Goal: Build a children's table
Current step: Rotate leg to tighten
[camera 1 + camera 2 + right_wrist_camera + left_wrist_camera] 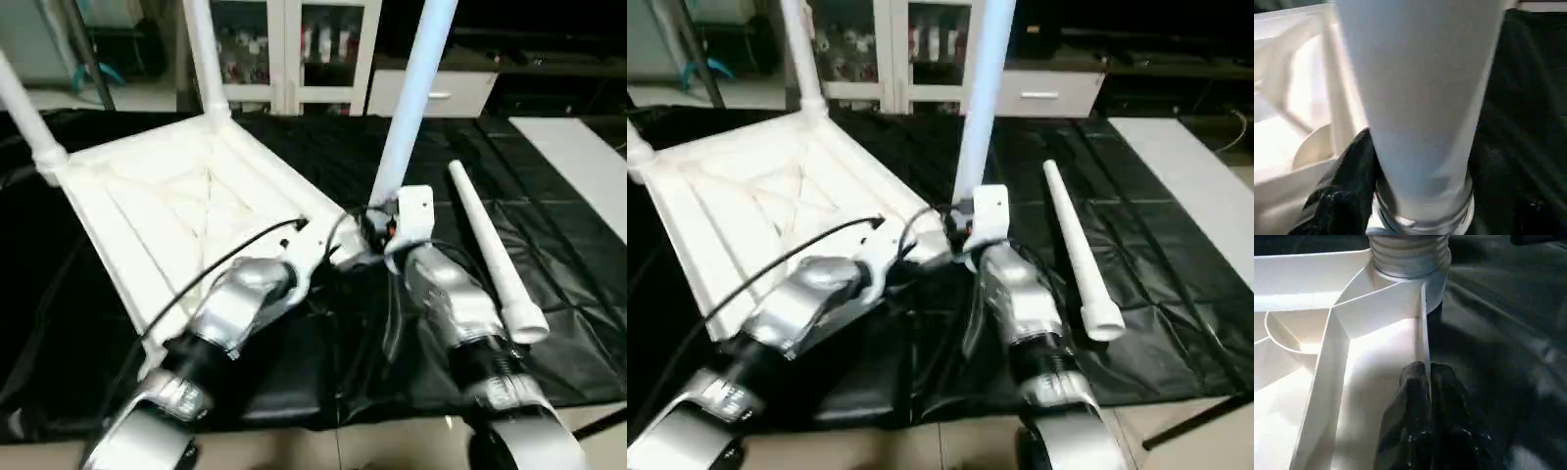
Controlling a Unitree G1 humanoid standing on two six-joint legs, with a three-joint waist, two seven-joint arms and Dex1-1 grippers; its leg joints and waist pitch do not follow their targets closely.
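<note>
The children's table lies upside down on the black cloth, the X-ribbed underside of its white tabletop (186,211) facing up. Legs stand in the left corner socket (22,113) and in the far one (204,54). A third leg (416,83) rises from the near right corner socket (1409,257). A loose leg (495,255) lies on the cloth to the right. My left gripper (1422,377) is shut on the tabletop's thin rim just beside that socket. My right gripper (374,227) sits at the base of the third leg (1422,107), with the tube running up right in front of it.
A flat white board (578,166) lies at the far right of the black cloth (294,147). Behind it stand a glass-door cabinet (294,49) and a white drawer unit (431,93). The cloth's front edge meets pale floor near my forearms.
</note>
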